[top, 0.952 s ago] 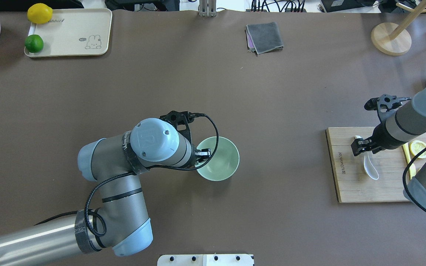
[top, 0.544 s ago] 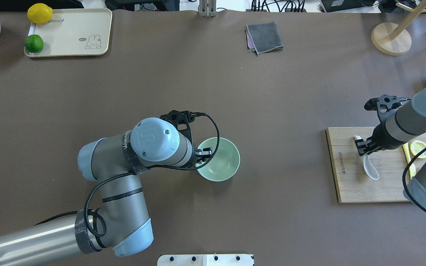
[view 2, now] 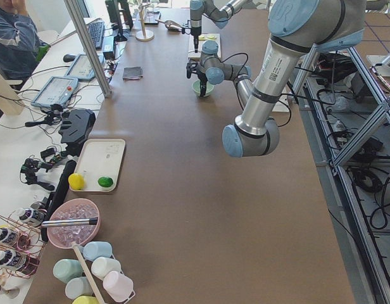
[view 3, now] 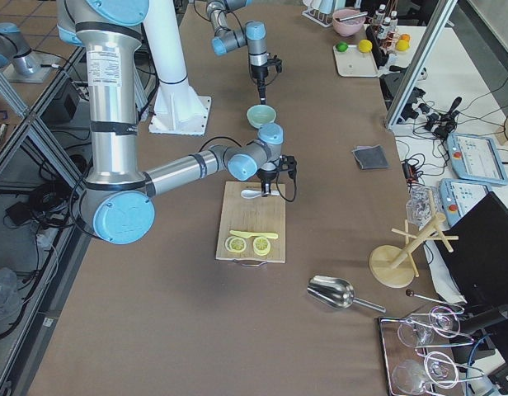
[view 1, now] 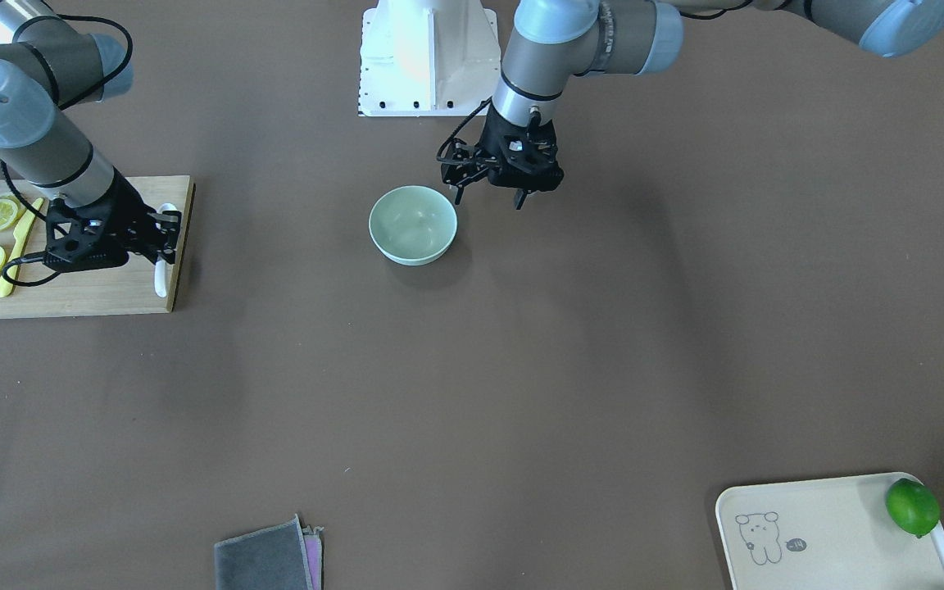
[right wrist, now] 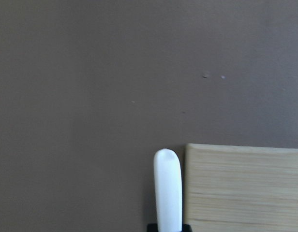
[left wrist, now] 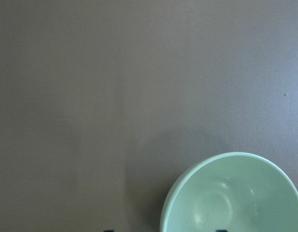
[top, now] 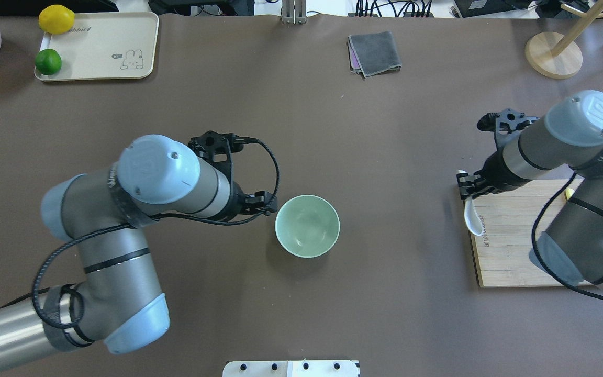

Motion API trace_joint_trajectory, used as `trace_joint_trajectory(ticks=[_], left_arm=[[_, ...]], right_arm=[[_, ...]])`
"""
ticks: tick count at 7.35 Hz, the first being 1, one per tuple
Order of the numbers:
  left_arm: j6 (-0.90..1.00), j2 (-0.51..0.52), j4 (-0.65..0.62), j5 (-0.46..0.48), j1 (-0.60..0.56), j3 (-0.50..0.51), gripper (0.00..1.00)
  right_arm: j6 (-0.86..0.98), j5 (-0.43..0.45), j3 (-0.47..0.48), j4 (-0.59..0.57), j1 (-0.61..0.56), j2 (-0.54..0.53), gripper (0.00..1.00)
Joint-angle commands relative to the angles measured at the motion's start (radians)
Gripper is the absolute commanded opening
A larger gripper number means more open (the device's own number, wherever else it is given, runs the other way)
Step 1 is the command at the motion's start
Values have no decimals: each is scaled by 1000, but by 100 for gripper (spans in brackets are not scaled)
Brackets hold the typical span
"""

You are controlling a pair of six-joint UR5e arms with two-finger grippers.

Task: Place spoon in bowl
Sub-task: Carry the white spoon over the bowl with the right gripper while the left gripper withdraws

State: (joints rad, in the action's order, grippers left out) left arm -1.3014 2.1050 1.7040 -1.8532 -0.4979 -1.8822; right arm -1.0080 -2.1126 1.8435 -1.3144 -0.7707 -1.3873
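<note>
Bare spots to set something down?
Free: table between bowl and cutting board; also from bowl to the gray cloth. Crowded: bowl's left side, beside the left gripper; board's bowl-side edge, where the right gripper holds the spoon.

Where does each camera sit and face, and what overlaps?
Front-facing: across table, facing robot; both arms, base.
Overhead: above table, looking down; both arms, bowl, spoon.
Exterior left: table's end; left arm nearest.
Exterior right: opposite end; right arm nearest.
Left wrist: above bowl; left hand barely shows.
Right wrist: along spoon; right hand barely shows.
Shared: overhead and front-facing both show bowl, spoon.
</note>
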Motion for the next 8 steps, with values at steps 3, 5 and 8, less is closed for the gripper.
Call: trace_joint_trajectory(ticks=[3, 5, 8], left_arm=[[342, -242, 3, -141, -206, -81, 97], [421, -273, 5, -199, -269, -69, 97], [419, -260, 98, -199, -269, 18, 97]], right_arm=[[-479, 153, -13, -139, 169, 331, 0], [-597, 251, -49, -212, 235, 421, 0], [-661, 334, -106, -212, 295, 455, 0]])
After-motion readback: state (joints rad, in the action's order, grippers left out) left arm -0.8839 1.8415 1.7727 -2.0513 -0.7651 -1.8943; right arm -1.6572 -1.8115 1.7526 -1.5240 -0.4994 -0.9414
